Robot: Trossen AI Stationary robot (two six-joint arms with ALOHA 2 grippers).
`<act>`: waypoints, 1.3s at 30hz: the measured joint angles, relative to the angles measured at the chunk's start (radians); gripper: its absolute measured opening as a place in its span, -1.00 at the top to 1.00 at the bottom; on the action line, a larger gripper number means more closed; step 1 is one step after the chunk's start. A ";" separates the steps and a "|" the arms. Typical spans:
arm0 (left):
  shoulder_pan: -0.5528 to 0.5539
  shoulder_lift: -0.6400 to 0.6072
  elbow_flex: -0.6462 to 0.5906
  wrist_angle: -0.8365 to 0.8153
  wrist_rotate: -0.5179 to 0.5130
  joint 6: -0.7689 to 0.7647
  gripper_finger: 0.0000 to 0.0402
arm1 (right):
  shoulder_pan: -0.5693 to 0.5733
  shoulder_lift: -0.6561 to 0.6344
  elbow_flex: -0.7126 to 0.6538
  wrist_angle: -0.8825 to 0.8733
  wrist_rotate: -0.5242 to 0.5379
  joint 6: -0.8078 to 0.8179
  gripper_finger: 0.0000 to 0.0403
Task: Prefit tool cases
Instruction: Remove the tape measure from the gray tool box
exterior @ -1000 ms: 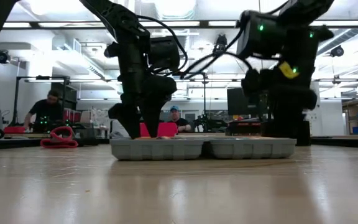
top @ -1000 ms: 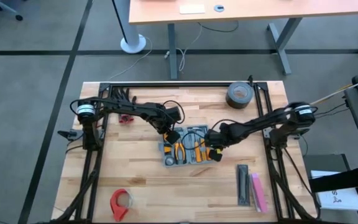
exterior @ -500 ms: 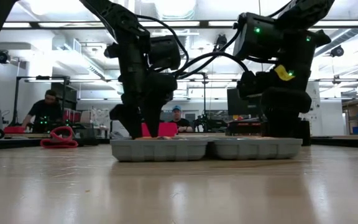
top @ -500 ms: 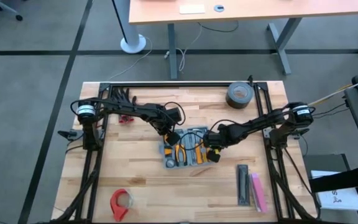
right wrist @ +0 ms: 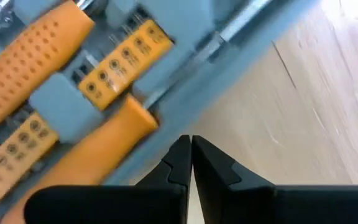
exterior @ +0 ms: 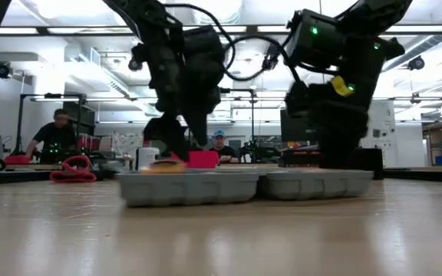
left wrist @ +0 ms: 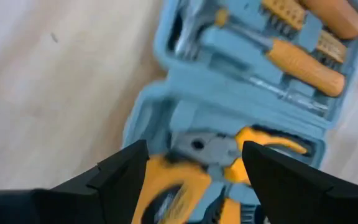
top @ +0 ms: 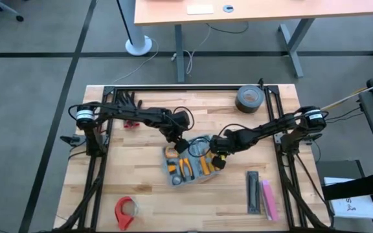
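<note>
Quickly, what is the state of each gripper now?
Left gripper: open, over the tool case, holding nothing.
Right gripper: closed, empty, at the case's edge.

My left tool (top: 175,144) and right tool (top: 217,158) crowd the open tool case (top: 192,162) from both ends at mid-table. The near table (top: 147,194) edge lies bare between the red tape dispenser (top: 124,211) and the black and pink bars (top: 261,193). The duct tape roll (top: 249,98) blocks the far right corner.
</note>
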 joint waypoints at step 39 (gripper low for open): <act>-0.181 -0.004 0.079 -0.307 -0.202 0.843 -0.28 | 0.002 -0.197 -0.003 -0.032 0.008 -0.025 1.00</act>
